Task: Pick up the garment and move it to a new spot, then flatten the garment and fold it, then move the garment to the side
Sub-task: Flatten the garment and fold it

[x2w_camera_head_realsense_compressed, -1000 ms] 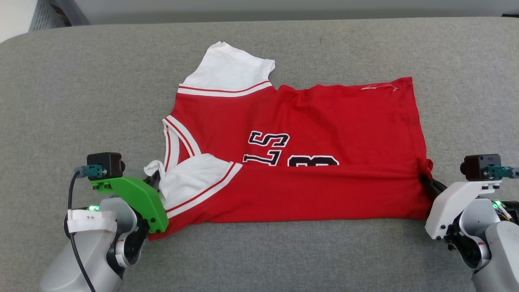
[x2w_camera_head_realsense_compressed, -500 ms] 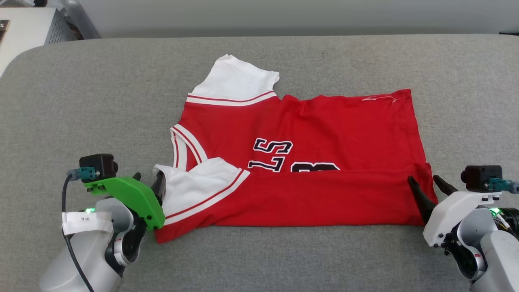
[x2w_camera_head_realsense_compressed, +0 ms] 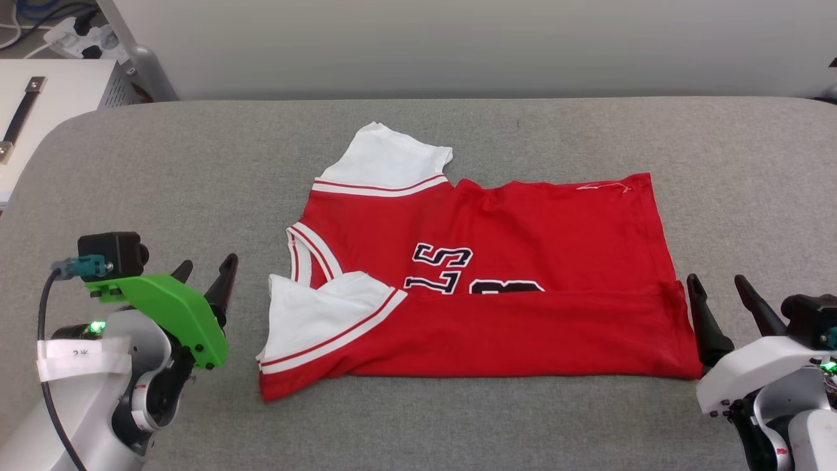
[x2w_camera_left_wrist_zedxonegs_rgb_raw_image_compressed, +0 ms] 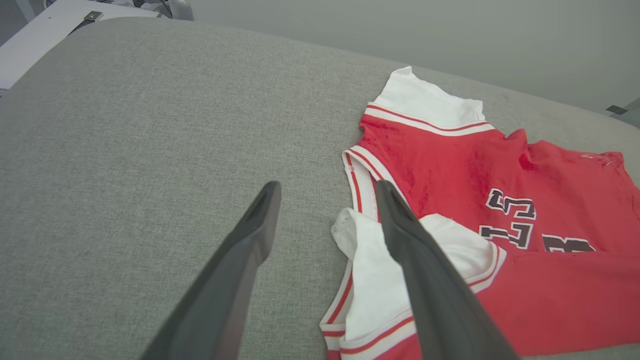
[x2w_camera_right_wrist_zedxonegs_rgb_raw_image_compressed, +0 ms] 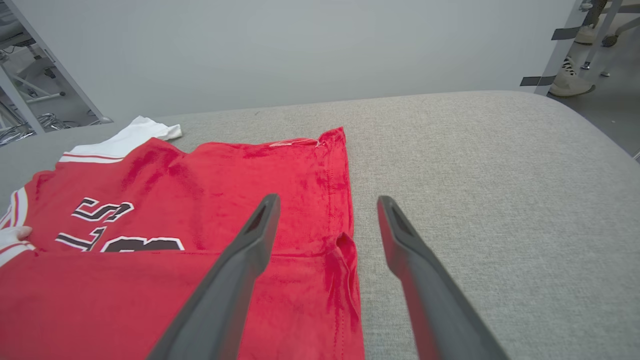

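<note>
1. Garment (x2w_camera_head_realsense_compressed: 484, 288) lies on the grey padded surface (x2w_camera_head_realsense_compressed: 163, 176), roughly centred, between the two grippers.
2. Left gripper (x2w_camera_head_realsense_compressed: 208, 263): fingers spread, nothing held, near the folded white sleeve but clear of it.
3. Right gripper (x2w_camera_head_realsense_compressed: 716, 280): fingers spread, nothing held. Its inner finger sits over the hem edge; cannot tell if it touches.
4. Versus 1.0 s ago: both grippers were clamped on the cloth, left at the sleeve and right at the hem corner. They have let go and backed off. The camera has also tilted, so more wall shows.
5. Long axis runs left-right: collar towards the robot's left, hem towards its right.
6. The near long edge is folded up over the lower half of the lettering; the far sleeve sticks out flat.
</note>
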### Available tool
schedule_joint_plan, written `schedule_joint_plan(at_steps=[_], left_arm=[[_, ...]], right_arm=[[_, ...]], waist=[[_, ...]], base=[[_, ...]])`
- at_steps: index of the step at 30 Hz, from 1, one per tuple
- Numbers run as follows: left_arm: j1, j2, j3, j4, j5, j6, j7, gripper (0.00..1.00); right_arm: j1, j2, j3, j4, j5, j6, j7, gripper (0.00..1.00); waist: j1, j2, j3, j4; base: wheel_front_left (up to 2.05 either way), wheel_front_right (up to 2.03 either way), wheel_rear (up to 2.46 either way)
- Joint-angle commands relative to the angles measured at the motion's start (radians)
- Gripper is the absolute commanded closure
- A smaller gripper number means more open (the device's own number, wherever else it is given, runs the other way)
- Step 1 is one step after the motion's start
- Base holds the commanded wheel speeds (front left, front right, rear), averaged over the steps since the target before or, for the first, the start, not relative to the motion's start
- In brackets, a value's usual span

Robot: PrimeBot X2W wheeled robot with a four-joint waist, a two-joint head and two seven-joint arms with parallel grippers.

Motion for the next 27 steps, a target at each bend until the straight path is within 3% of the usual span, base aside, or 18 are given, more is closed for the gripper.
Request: schedule_joint_plan(at_steps=[1,6,10,17,27], left_arm=[[0.016,0.030,-0.010,-0.038,-0.013,0.003,0.045,0.00],[0.035,0.098,-0.047,-0.169,-0.055,0.002,0.212,0.00],[0.051,0.114,-0.083,-0.205,-0.079,0.027,0.312,0.00],[0.064,0.083,-0.131,-0.127,-0.093,0.053,0.378,0.00],[0.035,0.014,-0.171,0.033,-0.109,0.010,0.396,0.00]], right_arm=[[0.026,0.018,-0.014,-0.032,-0.015,-0.001,0.009,0.00],[0.076,0.064,-0.045,-0.125,-0.042,-0.001,0.046,0.00],[0.087,0.081,-0.048,-0.168,-0.048,-0.001,0.063,0.00],[0.085,0.094,-0.049,-0.200,-0.045,-0.001,0.083,0.00],[0.072,0.086,-0.055,-0.209,-0.032,-0.001,0.096,0.00]], waist=[[0.0000,0.0000,-0.006,-0.003],[0.0000,0.0000,0.001,-0.015],[0.0000,0.0000,0.019,-0.028],[0.0000,0.0000,0.055,-0.043],[0.0000,0.0000,0.098,-0.056]], base=[[0.00,0.00,0.00],[0.00,0.00,0.00],[0.00,0.00,0.00],[0.00,0.00,0.00],[0.00,0.00,0.00]])
